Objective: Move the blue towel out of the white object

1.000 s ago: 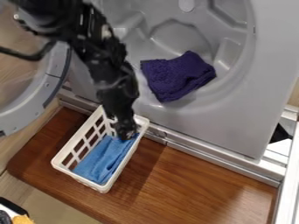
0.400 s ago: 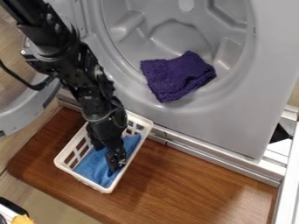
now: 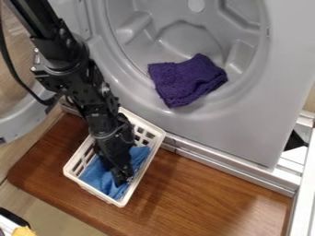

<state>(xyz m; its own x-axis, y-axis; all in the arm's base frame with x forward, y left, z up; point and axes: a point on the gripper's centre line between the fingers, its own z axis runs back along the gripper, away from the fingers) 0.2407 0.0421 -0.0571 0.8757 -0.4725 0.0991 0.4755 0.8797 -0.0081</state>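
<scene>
Far left: round grey door, swung open. Bottom left corner: orange item, partly cut off, too little showing to name. Next, brown wooden table; black arm slants down over its left part from the upper left. White basket sits angled on the table's left half, close to the far edge, slotted sides. Blue towel is inside the basket, crumpled, spread along the bottom. Black gripper points down into the basket, over the towel's middle; cannot tell whether it's clenched, released or grasping the towel. Right of that, metal rail along the table's far edge. Above the rail, purple cloth, folded and rumpled, in the round opening of the grey machine.
</scene>
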